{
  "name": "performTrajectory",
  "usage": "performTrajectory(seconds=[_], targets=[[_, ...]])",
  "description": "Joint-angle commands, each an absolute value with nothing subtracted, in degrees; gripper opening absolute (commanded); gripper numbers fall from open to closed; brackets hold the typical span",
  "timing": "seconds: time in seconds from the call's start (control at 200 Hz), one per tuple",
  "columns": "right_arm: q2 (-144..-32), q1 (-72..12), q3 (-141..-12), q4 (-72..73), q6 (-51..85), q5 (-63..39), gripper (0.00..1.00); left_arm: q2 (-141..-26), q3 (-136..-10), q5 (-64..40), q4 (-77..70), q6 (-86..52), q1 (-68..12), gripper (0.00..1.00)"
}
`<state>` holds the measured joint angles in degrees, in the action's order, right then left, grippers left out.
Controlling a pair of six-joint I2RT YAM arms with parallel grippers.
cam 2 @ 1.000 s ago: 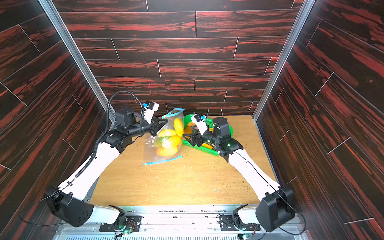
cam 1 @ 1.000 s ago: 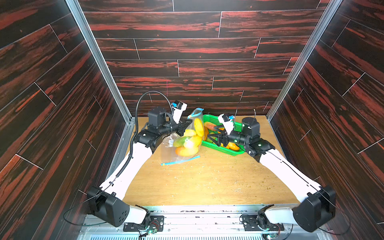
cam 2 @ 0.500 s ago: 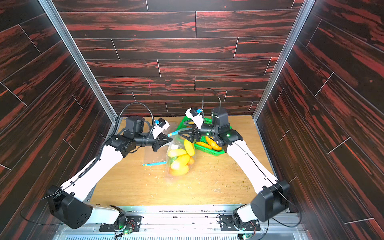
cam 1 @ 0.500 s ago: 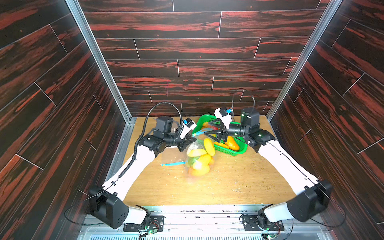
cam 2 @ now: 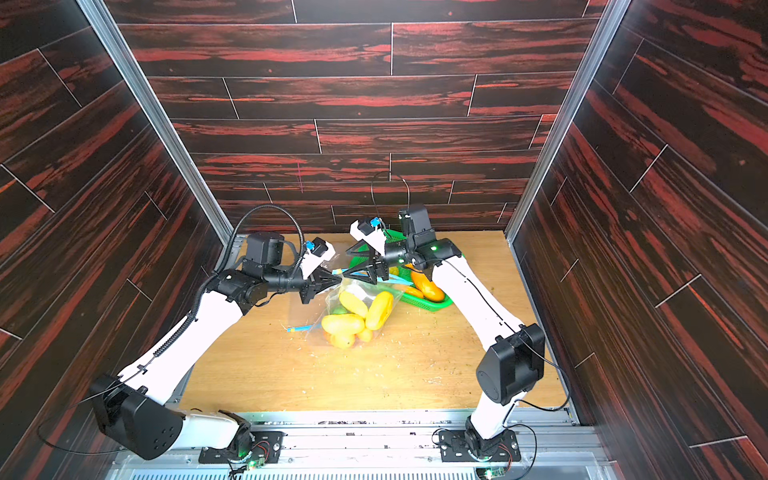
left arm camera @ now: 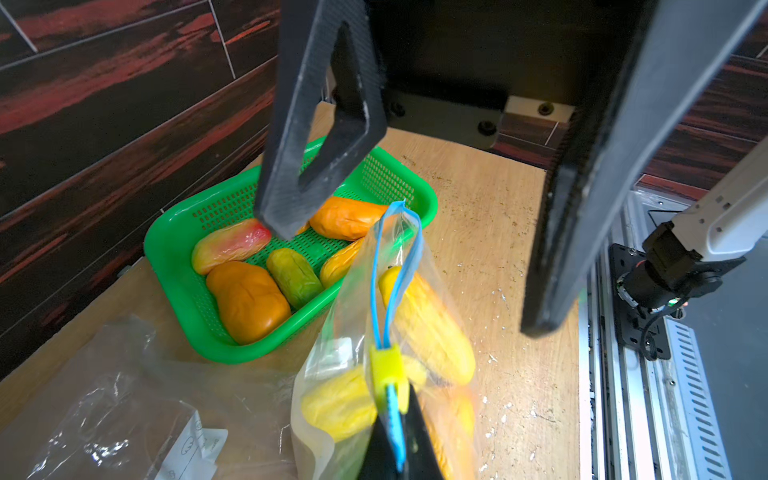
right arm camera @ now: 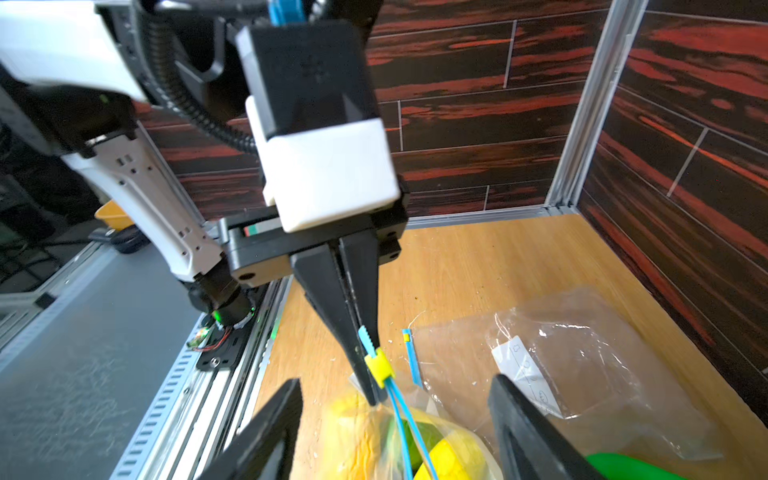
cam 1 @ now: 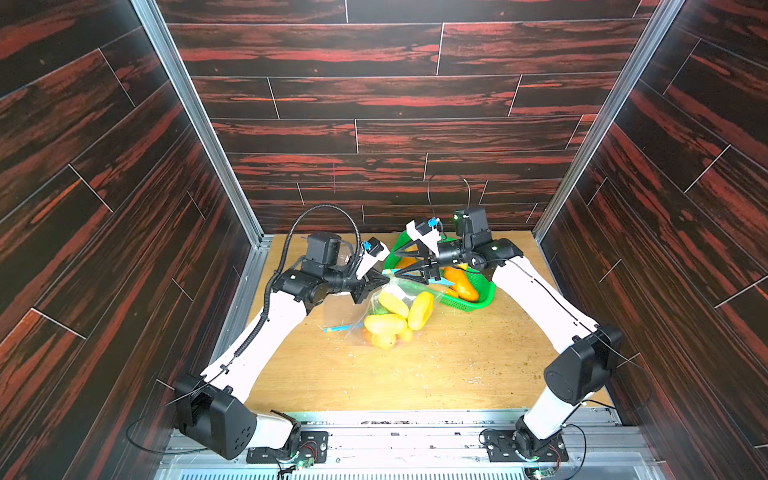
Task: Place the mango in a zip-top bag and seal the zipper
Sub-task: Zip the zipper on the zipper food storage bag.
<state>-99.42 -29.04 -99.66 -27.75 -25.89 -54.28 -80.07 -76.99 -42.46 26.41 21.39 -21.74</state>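
The filling part looks done to me. Several yellow mangoes [cam 1: 384, 323] lie inside the clear bag [left arm camera: 357, 286], which stands near the middle of the table [cam 1: 415, 382], just beside the green basket [left arm camera: 174, 266]. More fruit is left in that basket, but I judge it is no part of this job.

My left pincer [cam 2: 333, 279] is pressed together on one end of the bag's blue zipper [left arm camera: 375, 291], right behind the yellow slider [left arm camera: 386, 365]. It holds that corner up, so the bag hangs from it with its belly low (whether the bottom actually rests on the wood I cannot tell). My right pincer [left arm camera: 411, 276] has its jaws wide apart and grips nothing. It hovers at the bag's mouth, one jaw over the basket side and the other on the far side of the top edge.

The sealing is what remains. In the left wrist view the two blue tracks bow away from each other in a narrow loop, so the mouth is open along most of its length, and the slider sits at the end I am pinching. My guess is that the right pincer needs to close on the slider or the far corner, so the slider can run the length of the zipper. A flat empty bag [right arm camera: 582, 357] lies apart on the table, untouched.
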Motion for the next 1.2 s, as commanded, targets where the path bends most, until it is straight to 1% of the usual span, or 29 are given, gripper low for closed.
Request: performTrajectory(seconds=[0.0, 0.135, 0.271, 0.381, 0.491, 0.566, 0.656, 0.716, 0.797, 0.932, 1.017, 1.082, 1.192], targets=[[-101.9, -29.9, -102.3, -33.6, -30.1, -56.9, 0.7, -79.4, -79.0, -45.2, 27.0, 22.7, -21.4, 0.0], [-104.2, -30.6, -105.1, -36.5, -31.6, -56.9, 0.62, -80.1, -79.7, -44.7, 27.1, 22.5, -21.4, 0.0], [-104.7, -30.7, -105.2, -36.2, -31.6, -56.8, 0.48, -80.3, -79.6, -44.7, 25.8, 21.5, -21.4, 0.0], [-104.3, -30.7, -104.5, -34.8, -30.9, -56.7, 0.33, -80.9, -79.9, -44.7, 25.7, 21.3, -21.4, 0.0], [-104.1, -30.8, -103.9, -34.1, -30.6, -57.1, 0.28, -81.1, -79.8, -44.8, 25.4, 21.1, -21.4, 0.0], [-104.0, -30.8, -103.6, -34.0, -30.5, -57.5, 0.18, -81.3, -79.6, -44.5, 24.8, 20.6, -21.4, 0.0], [-103.3, -30.8, -102.6, -33.7, -30.4, -57.7, 0.11, -81.2, -79.3, -44.1, 24.4, 20.3, -21.4, 0.0], [-102.9, -30.8, -101.8, -33.5, -30.4, -57.7, 0.11, -81.1, -79.3, -44.0, 24.3, 20.1, -21.4, 0.0], [-102.6, -30.8, -101.4, -33.6, -30.3, -57.6, 0.15, -81.1, -79.2, -43.7, 24.0, 19.8, -21.4, 0.0], [-102.8, -30.8, -101.5, -33.8, -30.1, -57.2, 0.15, -81.0, -79.1, -43.5, 23.3, 19.1, -21.4, 0.0], [-102.7, -30.8, -101.3, -33.5, -29.8, -56.7, 0.19, -81.0, -78.9, -43.5, 23.0, 18.9, -21.3, 0.0], [-102.4, -30.8, -100.7, -32.3, -28.9, -56.5, 0.12, -81.0, -78.9, -43.4, 23.0, 18.8, -21.4, 0.0], [-101.9, -30.8, -100.0, -31.2, -28.4, -56.0, 0.06, -80.8, -78.7, -43.2, 22.6, 18.5, -21.4, 0.0]])
